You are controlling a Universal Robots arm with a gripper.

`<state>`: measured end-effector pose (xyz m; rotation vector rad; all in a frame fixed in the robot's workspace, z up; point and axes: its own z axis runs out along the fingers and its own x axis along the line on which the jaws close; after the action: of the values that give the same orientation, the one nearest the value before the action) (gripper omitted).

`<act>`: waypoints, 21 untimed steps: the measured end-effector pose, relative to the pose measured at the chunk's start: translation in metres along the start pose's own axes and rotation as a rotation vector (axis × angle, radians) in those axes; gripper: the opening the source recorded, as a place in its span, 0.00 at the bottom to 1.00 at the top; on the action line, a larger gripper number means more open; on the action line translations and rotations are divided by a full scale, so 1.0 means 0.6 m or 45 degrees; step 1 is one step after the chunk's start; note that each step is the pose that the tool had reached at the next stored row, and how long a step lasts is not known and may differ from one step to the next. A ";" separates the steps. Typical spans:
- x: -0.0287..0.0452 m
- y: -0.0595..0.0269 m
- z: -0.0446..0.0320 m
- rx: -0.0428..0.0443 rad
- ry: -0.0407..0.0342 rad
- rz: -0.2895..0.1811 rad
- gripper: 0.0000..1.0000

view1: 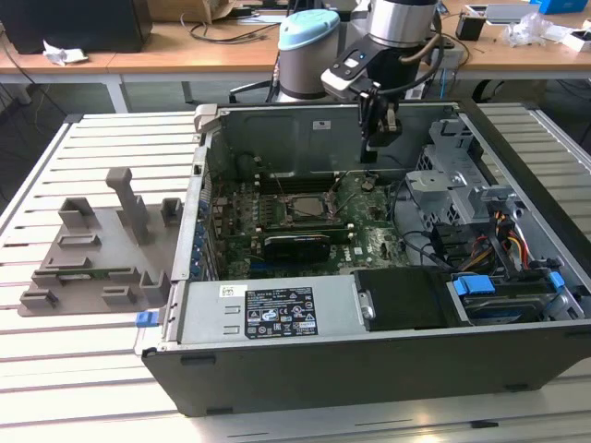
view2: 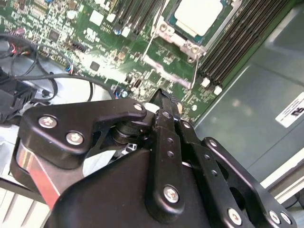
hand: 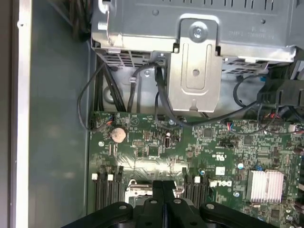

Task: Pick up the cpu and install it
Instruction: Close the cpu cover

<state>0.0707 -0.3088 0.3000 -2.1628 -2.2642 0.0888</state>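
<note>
My pincer [view1: 370,155] hung inside the case [view1: 369,380] with its fingers [hand: 155,199] pressed together and nothing between them; in both wrist views the two black fingers met along one line. The second wrist view showed the pincer [view2: 164,99] above the green board [view2: 95,52], clear of it as far as I could tell. The cpu [view2: 198,14] lay flat in the socket [view2: 168,34], pale silver top up, apart from the pincer and untouched by it. In the exterior view the cpu [view1: 303,205] sat toward eight o'clock from the pincer, near the middle of the board [view1: 374,245]. I could not tell whether the socket's frame was clamped down. Dark slots [view2: 237,42] ran along the socket. In the first wrist view, past the fingers, the board [hand: 156,152] carried a coin cell [hand: 118,134] and a ribbed heatsink [hand: 267,185], with a metal bracket [hand: 194,71] beyond its edge. In the exterior view a drive cage [view1: 452,161] stood at three o'clock of the board, coloured cables [view1: 512,242] at four o'clock, and the power unit [view1: 277,314] at six o'clock. The grey holder [view1: 92,258] rested on the slatted table [view1: 55,369] at nine o'clock of the case, well apart from the pincer.
</note>
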 end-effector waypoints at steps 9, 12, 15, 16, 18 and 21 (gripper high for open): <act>0.004 0.010 0.028 0.004 -0.0040 -0.001 0.11; 0.004 0.011 0.042 0.005 -0.0042 -0.001 0.11; 0.005 0.011 0.051 0.005 -0.0040 -0.001 0.11; 0.005 0.012 0.054 0.005 -0.0040 -0.001 0.11; 0.005 0.012 0.058 0.005 -0.0040 -0.001 0.11; 0.005 0.012 0.063 0.005 -0.0040 -0.001 0.11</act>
<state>0.0760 -0.3067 0.2617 -2.1613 -2.2644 0.0969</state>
